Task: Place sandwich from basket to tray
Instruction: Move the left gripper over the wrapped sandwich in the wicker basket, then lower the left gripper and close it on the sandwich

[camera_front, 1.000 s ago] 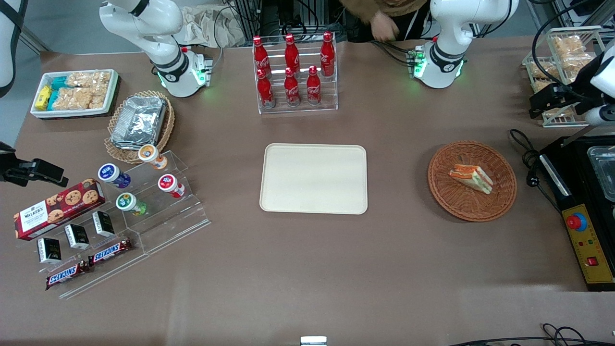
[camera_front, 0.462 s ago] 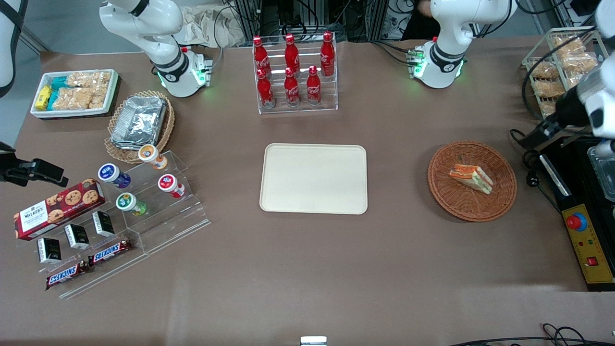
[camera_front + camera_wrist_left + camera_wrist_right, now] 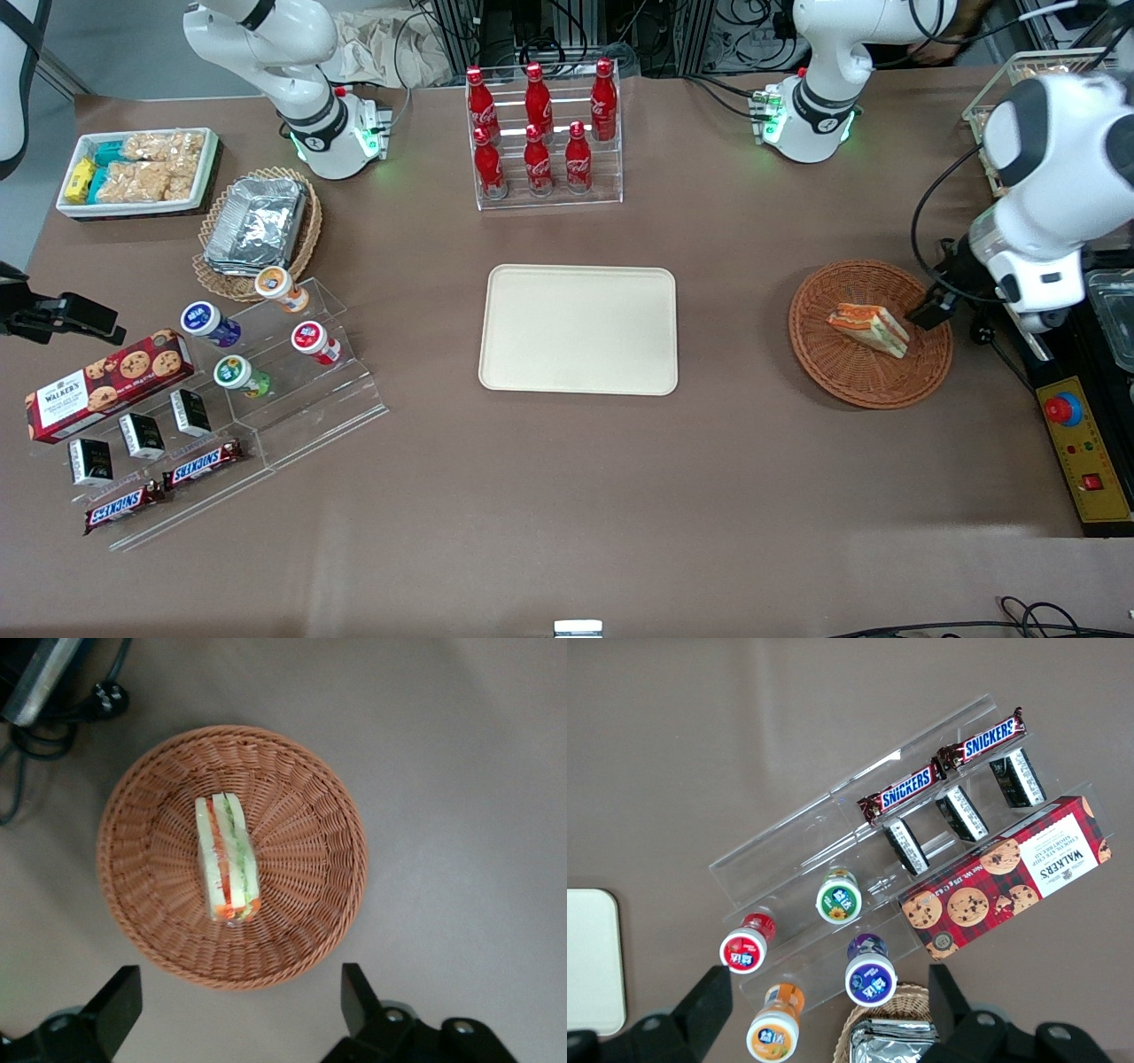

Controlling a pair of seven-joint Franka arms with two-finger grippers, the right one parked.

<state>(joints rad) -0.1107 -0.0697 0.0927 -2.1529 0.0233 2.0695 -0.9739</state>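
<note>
The sandwich (image 3: 227,858) is seen lying in the basket (image 3: 301,788) on the table (image 3: 567,496). The tool (image 3: 237,1010) is held above the basket, fingers apart (nothing gripped). The tray (image 3: 578,329) is well apart.

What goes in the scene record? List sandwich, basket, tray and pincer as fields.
sandwich: lying in the basket, not gripped
basket: round reddish-brown wicker, toward the working arm's end of the table
tray: cream, nothing on it, mid-table
pincer: open, above the basket's edge, apart from the sandwich
task state: sandwich not yet picked up
</note>
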